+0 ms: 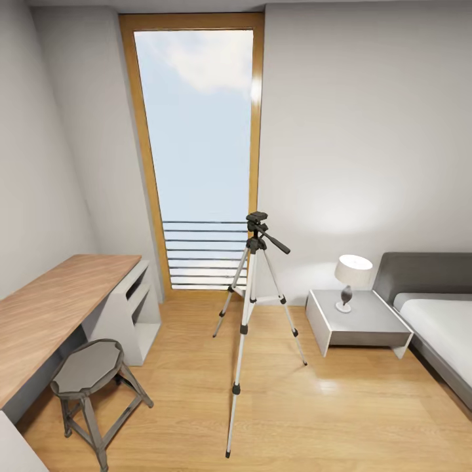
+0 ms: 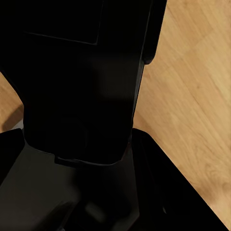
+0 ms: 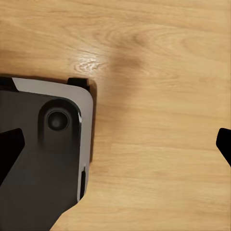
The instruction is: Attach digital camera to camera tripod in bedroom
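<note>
1. The tripod stands upright on the wood floor in front of the window, its long axis vertical.
2. Its three silver legs splay out: one comes toward the camera and ends lowest in the head view, one runs back and left toward the window, and one runs right toward the nightstand.
3. The black head sits on top with nothing mounted on it; the pan handle points down and to the right.
4. The room has white walls, and the tall wood-framed window shows sky and horizontal rails at its foot.
5. At the left a wood-topped desk runs along the wall, with a grey stool just beside it.
6. At the right, the grey nightstand carries a white-shaded lamp; the bed lies just beside it.
7. The left wrist view shows a large black object, likely the digital camera, between the left gripper's fingers, over the plank floor; I cannot tell how that gripper's jaws stand.
8. In the right wrist view the right gripper hangs over the floor and a grey and black robot part; its black fingertips sit at opposite edges, wide apart, with nothing between them.
</note>
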Robot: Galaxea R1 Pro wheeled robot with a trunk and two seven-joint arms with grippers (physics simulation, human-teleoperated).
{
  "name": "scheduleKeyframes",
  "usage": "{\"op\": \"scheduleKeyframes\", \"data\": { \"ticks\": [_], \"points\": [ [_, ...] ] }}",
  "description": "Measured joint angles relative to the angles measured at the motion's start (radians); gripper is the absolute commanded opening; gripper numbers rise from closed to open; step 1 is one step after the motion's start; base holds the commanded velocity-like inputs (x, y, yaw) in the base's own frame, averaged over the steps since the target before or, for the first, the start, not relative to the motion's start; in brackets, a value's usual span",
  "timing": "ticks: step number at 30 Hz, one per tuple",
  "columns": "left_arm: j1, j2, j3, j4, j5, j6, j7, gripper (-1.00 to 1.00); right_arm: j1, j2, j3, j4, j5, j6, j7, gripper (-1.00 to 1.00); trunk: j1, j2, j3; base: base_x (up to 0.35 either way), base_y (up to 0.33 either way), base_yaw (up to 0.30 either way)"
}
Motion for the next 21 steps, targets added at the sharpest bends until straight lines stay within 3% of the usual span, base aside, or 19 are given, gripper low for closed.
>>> {"op": "scheduleKeyframes", "data": {
  "ticks": [16,21],
  "points": [
    [0.000,0.000,0.000,0.000,0.000,0.000,0.000,-1.00,0.000,0.000,-0.001,0.000,0.000,0.000,0.002,1.00,0.000,0.000,0.000,0.001,0.000,0.000],
    [0.000,0.001,0.000,0.000,-0.003,0.001,0.000,-1.00,0.000,-0.001,-0.001,0.001,0.000,0.001,0.000,1.00,0.000,0.000,0.000,0.210,0.000,0.000]
  ]
}}
